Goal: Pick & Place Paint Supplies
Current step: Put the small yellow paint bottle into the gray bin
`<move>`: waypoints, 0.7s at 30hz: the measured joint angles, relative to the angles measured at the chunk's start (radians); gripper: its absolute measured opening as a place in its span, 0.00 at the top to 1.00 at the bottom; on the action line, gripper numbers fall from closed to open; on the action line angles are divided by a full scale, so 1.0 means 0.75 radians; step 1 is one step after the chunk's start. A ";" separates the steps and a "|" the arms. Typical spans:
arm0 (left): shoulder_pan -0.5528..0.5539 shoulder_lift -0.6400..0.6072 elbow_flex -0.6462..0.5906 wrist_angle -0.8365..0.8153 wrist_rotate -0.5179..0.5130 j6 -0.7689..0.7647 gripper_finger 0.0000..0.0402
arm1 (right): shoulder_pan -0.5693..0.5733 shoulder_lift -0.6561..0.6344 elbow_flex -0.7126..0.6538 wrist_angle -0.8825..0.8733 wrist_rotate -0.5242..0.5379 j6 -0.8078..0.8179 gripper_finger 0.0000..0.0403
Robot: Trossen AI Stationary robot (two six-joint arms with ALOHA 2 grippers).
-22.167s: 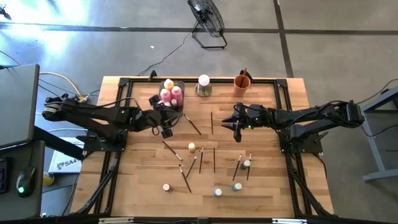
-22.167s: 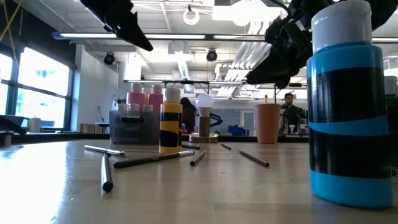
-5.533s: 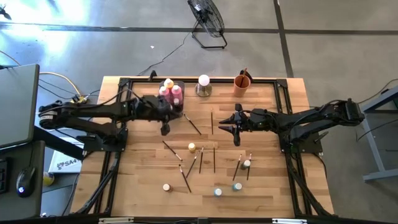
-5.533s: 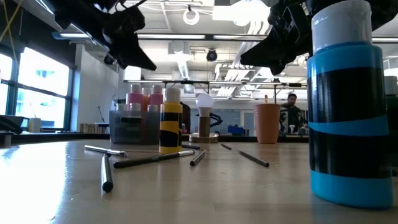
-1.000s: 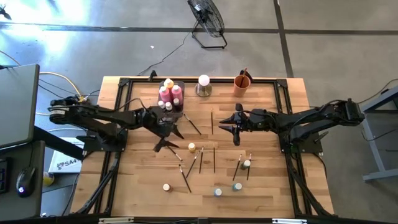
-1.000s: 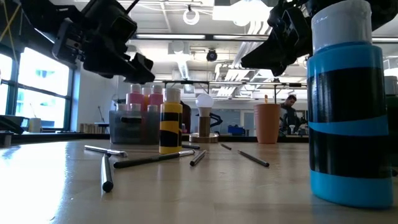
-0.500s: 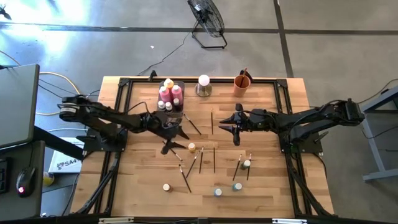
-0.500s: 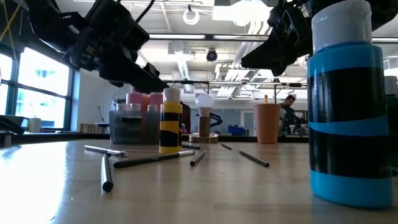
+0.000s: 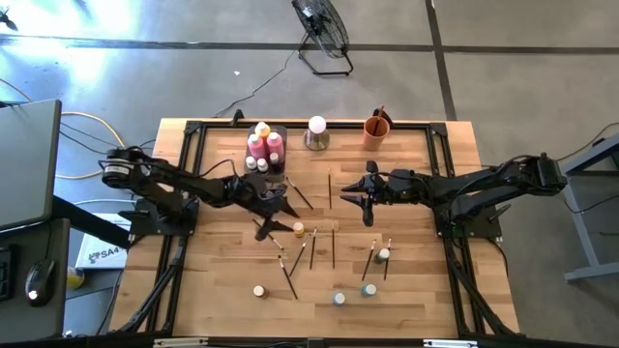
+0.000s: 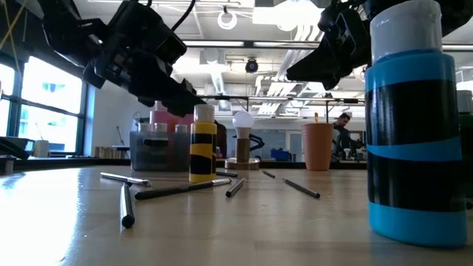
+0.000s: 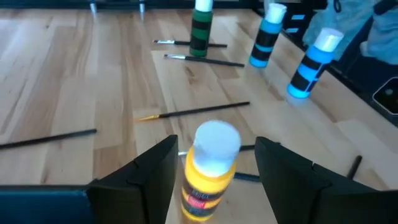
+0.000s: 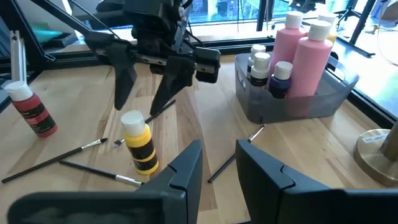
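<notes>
Mid-table, just short of the small yellow bottle (image 9: 298, 229): my left gripper (image 9: 275, 215) hangs over it, fingers part-open, nothing between them. Left wrist view puts the bottle's white cap (image 11: 216, 138) squarely between my two fingers (image 11: 144, 172), so line-up looks good.

Right gripper (image 9: 368, 198) waits above the table's middle right, part-open and empty.

Step in hand, as I judge it: take the yellow bottle and carry it to the grey tray (image 9: 280, 132) at the back, where the pink bottles (image 9: 275, 145) and some tiny capped ones already stand.

Doing it well:
- Move forward to the bottle while lowering, keep the cap centred; grip the body below the cap, not the cap itself.
- Bottle is narrow and upright, so a finger brushing it early could tip it. Close only once both fingers flank it.
- A dark-handled brush (image 9: 271, 235) lies just beside the bottle's base; keep fingertips clear of it.
- Lift clear before swinging toward the tray.
</notes>
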 joint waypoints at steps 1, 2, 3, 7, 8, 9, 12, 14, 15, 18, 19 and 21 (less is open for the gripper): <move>0.000 0.007 0.006 -0.008 0.000 0.001 0.47 | 0.000 0.000 0.000 0.000 0.000 -0.002 0.77; 0.000 0.015 0.010 -0.013 0.000 0.005 0.47 | 0.000 0.000 0.000 -0.001 0.000 -0.004 0.77; 0.000 0.028 0.019 -0.014 0.000 0.010 0.47 | 0.000 0.000 0.000 -0.001 0.000 -0.004 0.77; -0.003 0.083 0.055 -0.014 0.007 0.031 0.47 | 0.000 0.000 0.000 -0.007 0.000 -0.004 0.77; -0.009 0.100 0.067 -0.011 0.009 0.031 0.47 | 0.000 0.000 0.000 -0.008 0.000 -0.004 0.77; -0.011 0.117 0.080 -0.010 0.009 0.035 0.47 | 0.000 0.000 0.000 -0.007 0.000 -0.004 0.77; -0.028 0.155 0.111 -0.012 0.017 0.037 0.47 | 0.000 0.000 0.000 -0.007 0.000 -0.004 0.77; -0.043 0.173 0.125 -0.008 0.013 0.037 0.47 | 0.000 0.000 0.000 -0.007 0.000 -0.004 0.77; -0.046 0.177 0.127 -0.013 0.011 0.037 0.47 | 0.000 0.000 0.000 -0.007 0.000 -0.004 0.77; -0.046 0.180 0.128 -0.021 0.007 0.035 0.47 | 0.000 0.000 0.000 -0.007 0.000 -0.004 0.77; -0.045 0.180 0.128 -0.024 0.007 0.035 0.47 | 0.000 0.000 0.000 -0.007 0.000 -0.004 0.77; -0.043 0.180 0.128 -0.033 0.004 0.034 0.47 | 0.000 0.000 0.000 -0.007 0.000 -0.004 0.77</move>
